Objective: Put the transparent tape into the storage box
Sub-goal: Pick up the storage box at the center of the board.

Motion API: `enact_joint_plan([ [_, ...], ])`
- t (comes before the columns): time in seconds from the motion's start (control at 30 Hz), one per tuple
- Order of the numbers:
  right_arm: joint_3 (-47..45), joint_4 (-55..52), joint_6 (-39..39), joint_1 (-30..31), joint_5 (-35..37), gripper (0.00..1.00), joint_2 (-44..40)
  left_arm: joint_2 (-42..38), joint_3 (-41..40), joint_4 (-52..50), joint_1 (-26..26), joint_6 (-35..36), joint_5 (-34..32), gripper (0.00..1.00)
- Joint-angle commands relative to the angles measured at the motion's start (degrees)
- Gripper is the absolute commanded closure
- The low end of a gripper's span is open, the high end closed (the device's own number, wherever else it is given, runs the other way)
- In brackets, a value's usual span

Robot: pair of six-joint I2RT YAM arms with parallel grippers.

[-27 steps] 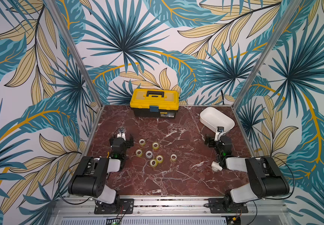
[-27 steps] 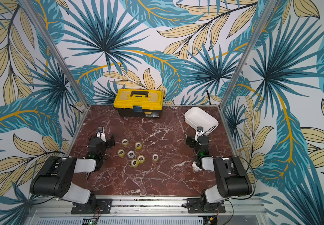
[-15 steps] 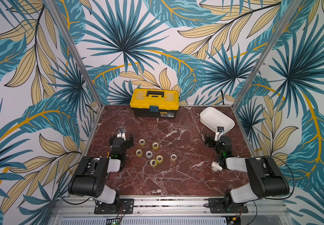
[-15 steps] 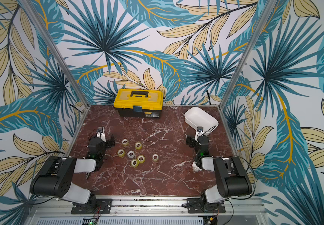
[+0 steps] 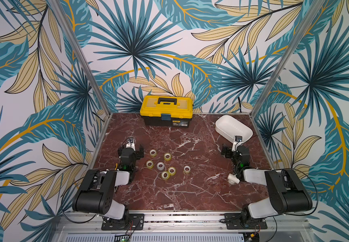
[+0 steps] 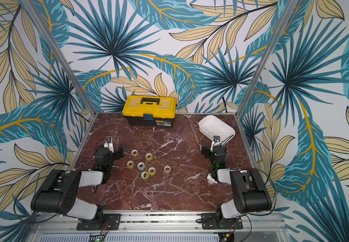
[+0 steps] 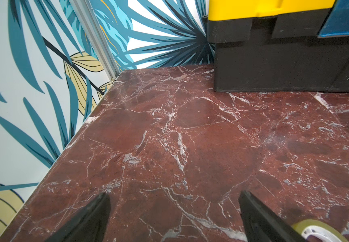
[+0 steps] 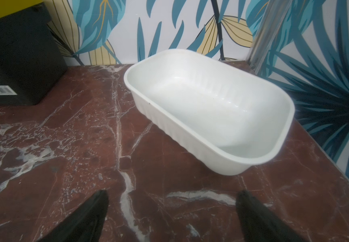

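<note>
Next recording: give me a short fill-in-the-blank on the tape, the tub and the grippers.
1. On the marble table lie ____ tape rolls.
2. The storage box is ____.
3. The left gripper and right gripper both stand ____, holding nothing.
4. The toolbox has a ____ lid.

Missing words: seven; empty; open; yellow.

Your left gripper holds its jaws wide apart above the red marble surface. One transparent tape roll shows partly behind one jaw. The yellow-and-black toolbox stands well beyond.
</note>
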Motion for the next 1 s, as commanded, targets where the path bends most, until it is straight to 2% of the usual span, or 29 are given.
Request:
enact_joint_plan([
  [0.0, 9.2, -19.8, 4.0, -0.2, 8.0, 0.00, -4.1, -5.1, 3.7, -6.1, -0.2, 0.4, 0.3, 0.00],
  [0.1, 21.7, -42.7, 12.4, -0.2, 14.7, 0.00, -2.2, -8.6, 5.3, -11.7, -0.2, -0.1, 0.3, 0.00],
  [0.23, 35.3, -66.2, 20.3, -0.3, 10.5, 0.01, 1.7, -13.8, 8.9, -21.3, -0.7, -0.6, 1.0, 0.00],
  [0.33, 41.7, -75.4, 24.1, -0.4, 8.5, 0.00, 3.6, -17.5, 12.8, -30.3, -1.1, -1.6, 3.2, 0.00],
  [0.47, 46.9, -80.4, 28.0, -2.5, 6.2, 0.01, 4.9, -19.5, 20.2, -42.8, -1.6, -5.1, 7.8, 0.00],
  [0.6, 53.5, -86.6, 33.4, -8.4, 2.2, 0.00, 9.3, -19.4, 26.5, -50.8, -4.1, -6.6, 10.8, 0.00],
  [0.73, 55.9, -86.7, 36.9, -13.8, -3.9, 0.01, 13.2, -19.4, 28.6, -52.2, -6.2, -8.0, 12.5, 0.00],
  [0.97, 60.5, -85.1, 36.7, -17.1, -10.7, 0.02, 21.9, -17.4, 29.0, -50.8, -7.1, -10.7, 14.9, 0.00],
])
